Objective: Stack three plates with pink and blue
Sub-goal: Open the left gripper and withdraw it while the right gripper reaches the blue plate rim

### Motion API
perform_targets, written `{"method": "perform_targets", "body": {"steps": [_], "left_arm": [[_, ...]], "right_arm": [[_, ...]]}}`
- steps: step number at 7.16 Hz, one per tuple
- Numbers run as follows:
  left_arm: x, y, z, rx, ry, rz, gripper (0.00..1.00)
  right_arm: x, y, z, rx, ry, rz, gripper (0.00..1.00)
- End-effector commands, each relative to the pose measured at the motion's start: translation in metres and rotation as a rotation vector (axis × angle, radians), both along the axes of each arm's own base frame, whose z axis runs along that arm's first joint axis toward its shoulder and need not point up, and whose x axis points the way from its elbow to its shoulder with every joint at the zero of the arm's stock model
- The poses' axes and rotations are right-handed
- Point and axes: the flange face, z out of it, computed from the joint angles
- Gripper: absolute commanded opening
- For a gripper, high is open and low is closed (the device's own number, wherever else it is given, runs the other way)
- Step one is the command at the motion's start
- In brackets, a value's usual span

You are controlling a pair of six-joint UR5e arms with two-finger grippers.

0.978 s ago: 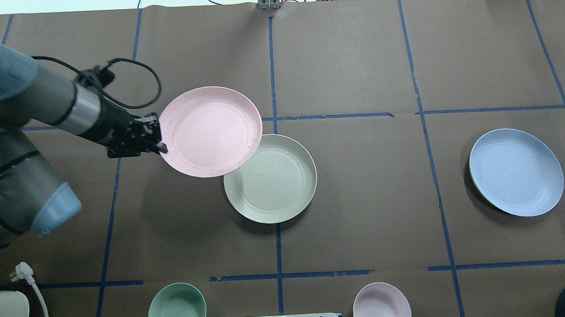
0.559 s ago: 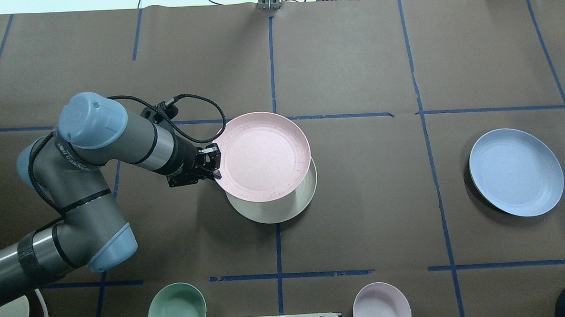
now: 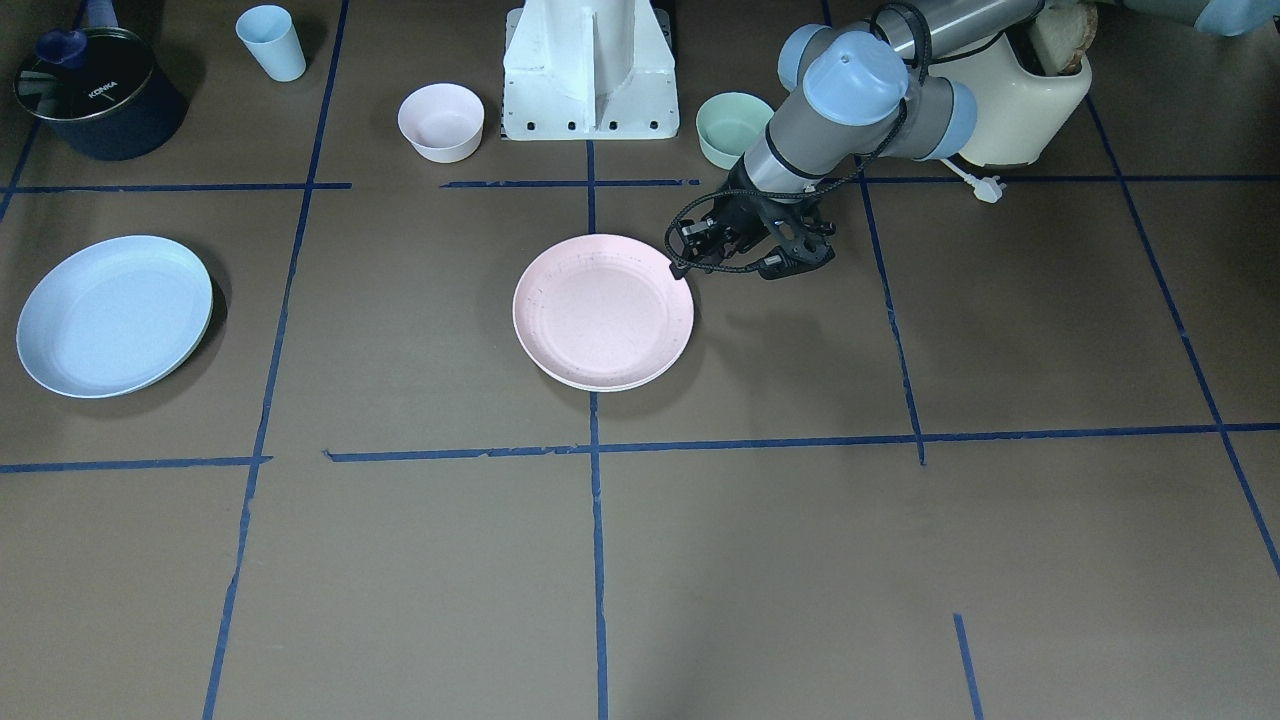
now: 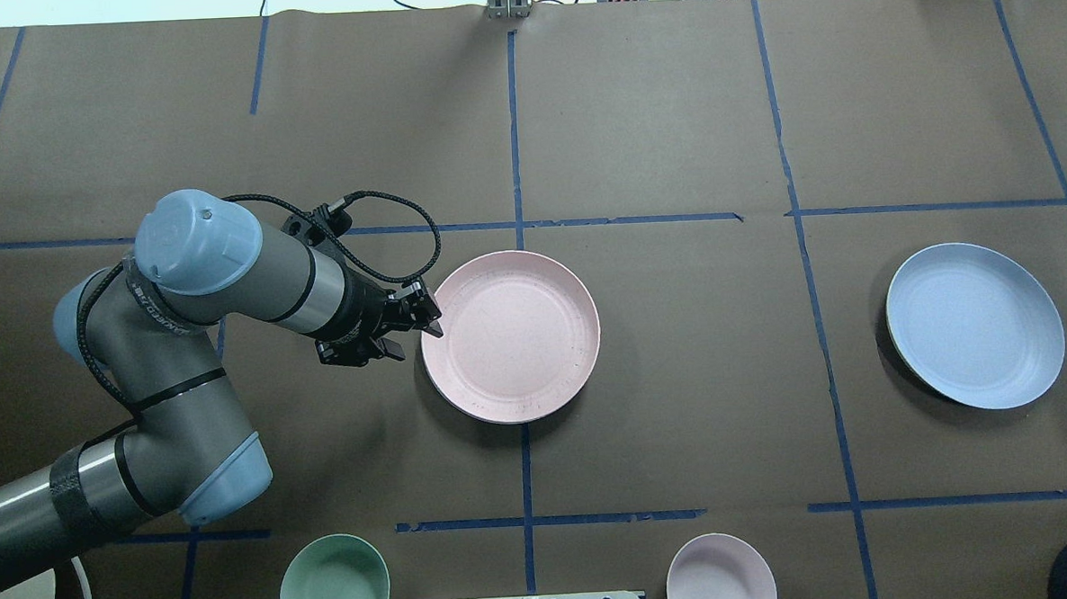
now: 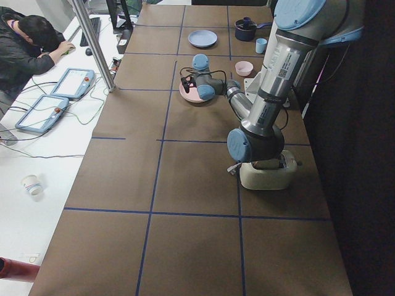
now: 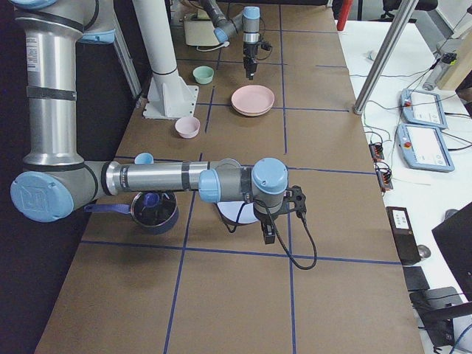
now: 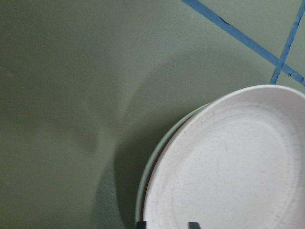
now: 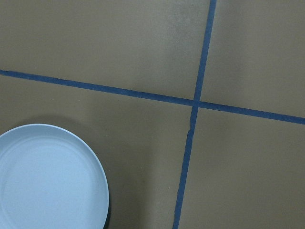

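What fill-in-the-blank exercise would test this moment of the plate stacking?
The pink plate sits on the cream-white plate, so the stack holds ___ plates.
The blue plate lies alone toward the robot's ___ side.
The gripper beside the pink plate's rim belongs to the ___ arm.
Missing words: two; right; left.
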Motion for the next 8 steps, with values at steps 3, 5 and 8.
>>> {"method": "perform_targets", "body": {"steps": [3,5,8], "left_arm": [[-0.019,-0.006,-0.005,-0.007,-0.009,-0.016,1.00],[-0.053,-0.007,-0.025,0.020,-0.076,0.012,1.00],[-0.110,0.010,-0.042,0.109,-0.183,0.066,1.00]], "right_arm": [[-0.040,0.000,-0.001,-0.030,-0.009,0.062,1.00],[-0.081,0.020,0.028,-0.051,-0.032,0.147,1.00],[-0.145,0.042,0.049,-0.129,-0.060,0.197,1.00]]}}
